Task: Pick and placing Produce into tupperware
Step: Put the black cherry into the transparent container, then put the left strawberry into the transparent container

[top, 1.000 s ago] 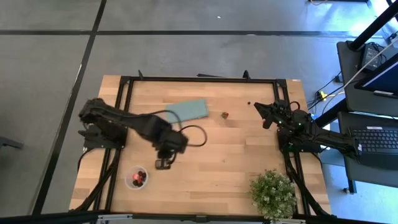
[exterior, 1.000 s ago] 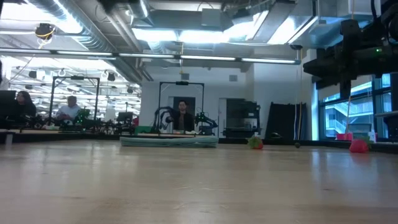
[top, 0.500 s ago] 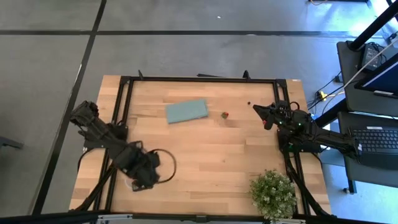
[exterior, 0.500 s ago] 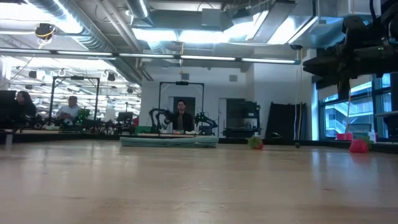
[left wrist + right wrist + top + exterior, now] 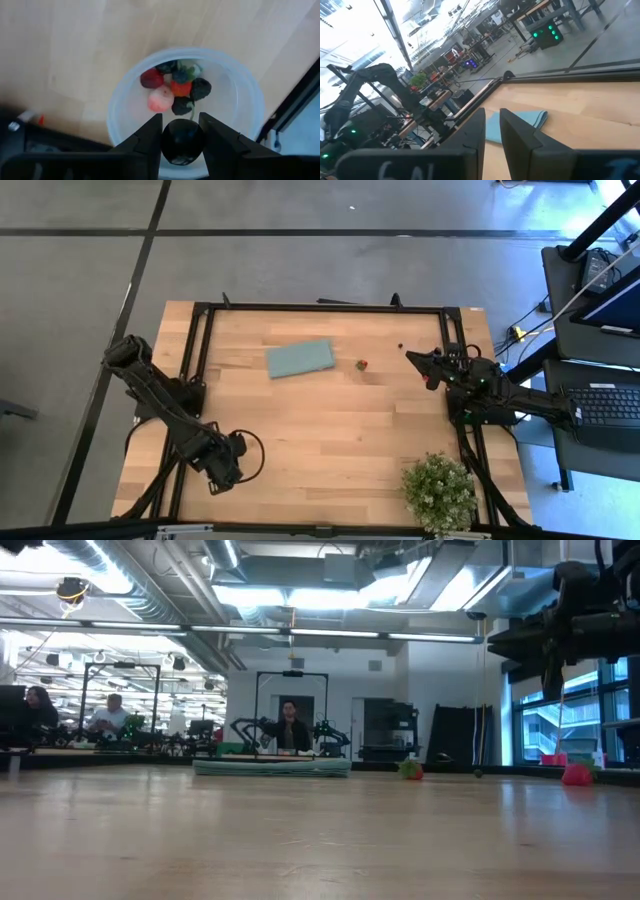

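The left gripper (image 5: 181, 131) hangs over the cup (image 5: 246, 95) of berries (image 5: 175, 90), pinching a dark berry (image 5: 181, 141). The right gripper (image 5: 492, 130), nearly closed and empty, waits over the table's (image 5: 330, 430) right side.

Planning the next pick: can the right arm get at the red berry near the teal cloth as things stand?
Probably yes. The red berry lies alone on bare wood, with nothing between it and the right gripper. The teal cloth sits on its far side, and the left gripper is away over the tupperware.
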`<state>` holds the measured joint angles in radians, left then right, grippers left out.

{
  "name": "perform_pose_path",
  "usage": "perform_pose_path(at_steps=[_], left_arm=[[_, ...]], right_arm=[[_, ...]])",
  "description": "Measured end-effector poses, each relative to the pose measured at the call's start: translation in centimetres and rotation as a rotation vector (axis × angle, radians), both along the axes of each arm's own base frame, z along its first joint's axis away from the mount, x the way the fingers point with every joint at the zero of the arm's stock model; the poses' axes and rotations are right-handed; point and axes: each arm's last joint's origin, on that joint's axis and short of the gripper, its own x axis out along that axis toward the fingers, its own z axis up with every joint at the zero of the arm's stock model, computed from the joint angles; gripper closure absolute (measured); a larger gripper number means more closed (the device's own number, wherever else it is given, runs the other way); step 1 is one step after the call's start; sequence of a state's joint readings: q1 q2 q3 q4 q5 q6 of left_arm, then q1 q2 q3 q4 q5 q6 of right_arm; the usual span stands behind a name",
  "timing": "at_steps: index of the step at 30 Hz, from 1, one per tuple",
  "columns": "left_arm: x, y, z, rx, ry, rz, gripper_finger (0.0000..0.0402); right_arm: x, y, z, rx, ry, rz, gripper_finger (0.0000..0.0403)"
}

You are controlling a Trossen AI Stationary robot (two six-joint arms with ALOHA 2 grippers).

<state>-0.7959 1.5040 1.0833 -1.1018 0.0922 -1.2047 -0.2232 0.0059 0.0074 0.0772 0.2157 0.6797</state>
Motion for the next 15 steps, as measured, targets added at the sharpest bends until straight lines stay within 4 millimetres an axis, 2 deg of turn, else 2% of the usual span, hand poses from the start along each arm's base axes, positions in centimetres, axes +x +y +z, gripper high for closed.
perform_pose_path(at_steps=[5,12,15], left_arm=[[-0.16,0.16,-1.10,0.000,-0.001,-0.009,0.0301],[-0.18,0.22,-1.07,0.003,-0.001,-0.010,0.0238],[-0.19,0.21,-1.07,-0.001,0.002,-0.023,0.0223]], right_arm=[[0.02,0.07,-0.01,-0.001,0.001,0.008,0.0342],[0.02,0.07,-0.01,-0.004,0.002,0.007,0.0342],[0.02,0.07,-0.02,-0.005,0.003,0.007,0.0342]])
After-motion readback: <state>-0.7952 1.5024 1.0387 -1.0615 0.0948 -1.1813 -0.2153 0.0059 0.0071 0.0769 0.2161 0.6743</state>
